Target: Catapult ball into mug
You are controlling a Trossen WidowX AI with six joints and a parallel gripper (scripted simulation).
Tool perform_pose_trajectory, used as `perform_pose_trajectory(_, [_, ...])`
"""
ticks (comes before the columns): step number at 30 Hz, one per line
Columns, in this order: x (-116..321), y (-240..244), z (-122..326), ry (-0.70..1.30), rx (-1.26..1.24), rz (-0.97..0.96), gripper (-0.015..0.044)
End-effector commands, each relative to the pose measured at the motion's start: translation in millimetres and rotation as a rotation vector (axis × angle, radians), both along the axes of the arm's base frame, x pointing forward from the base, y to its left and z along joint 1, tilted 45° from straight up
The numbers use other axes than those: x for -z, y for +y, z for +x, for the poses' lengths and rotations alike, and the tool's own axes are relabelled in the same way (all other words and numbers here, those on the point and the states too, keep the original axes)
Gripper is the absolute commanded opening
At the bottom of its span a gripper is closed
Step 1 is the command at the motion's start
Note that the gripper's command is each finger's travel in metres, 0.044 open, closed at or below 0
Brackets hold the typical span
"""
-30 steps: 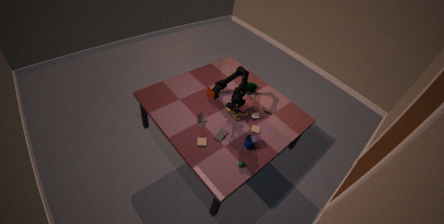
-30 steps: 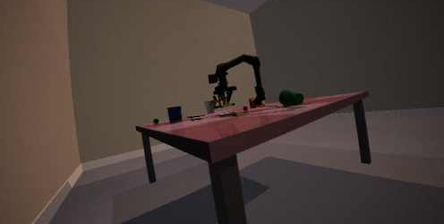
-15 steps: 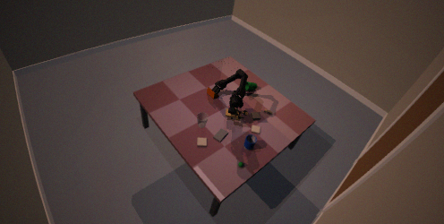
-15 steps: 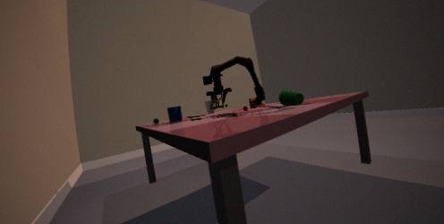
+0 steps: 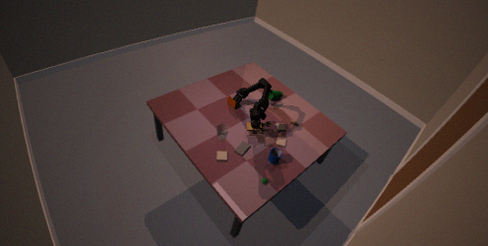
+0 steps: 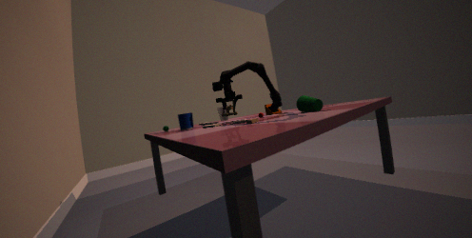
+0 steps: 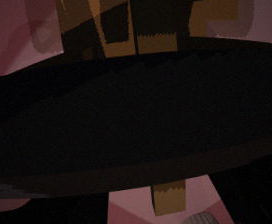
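My gripper (image 5: 257, 124) (image 6: 230, 112) is shut on the wooden catapult (image 5: 249, 126) (image 7: 169, 201), which looks raised a little above the table. The catapult's frame also shows at the top of the wrist view, and a dark part of the gripper hides its middle. The blue mug (image 5: 274, 156) (image 6: 186, 121) stands toward the table's near edge in the top view. A small red ball (image 6: 261, 114) lies between the gripper and the arm's base. A small green ball (image 5: 265, 180) (image 6: 166, 128) lies beyond the mug. Whether anything sits in the catapult's cup cannot be told.
A green cylinder (image 5: 275, 94) (image 6: 309, 104) lies beside the arm's base. A clear glass (image 5: 221, 131) stands left of the gripper. Flat pieces (image 5: 221, 155) (image 5: 242, 149) (image 5: 280, 142) lie around the mug and glass, and a small grey block (image 5: 280, 127) lies below the catapult in the top view.
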State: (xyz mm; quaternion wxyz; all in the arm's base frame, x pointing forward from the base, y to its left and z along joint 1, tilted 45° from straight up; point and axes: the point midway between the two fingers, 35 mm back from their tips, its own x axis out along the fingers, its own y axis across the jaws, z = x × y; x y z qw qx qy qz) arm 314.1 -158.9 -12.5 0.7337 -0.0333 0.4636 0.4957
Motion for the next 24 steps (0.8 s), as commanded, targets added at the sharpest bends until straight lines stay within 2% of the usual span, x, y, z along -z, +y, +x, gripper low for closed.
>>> perform_pose_trajectory(1, [0, -2, 2, -0.013, -0.003, -0.005, 0.0])
perform_pose_trajectory(24, [27, 24, 6, -0.014, -0.003, -0.004, 0.0])
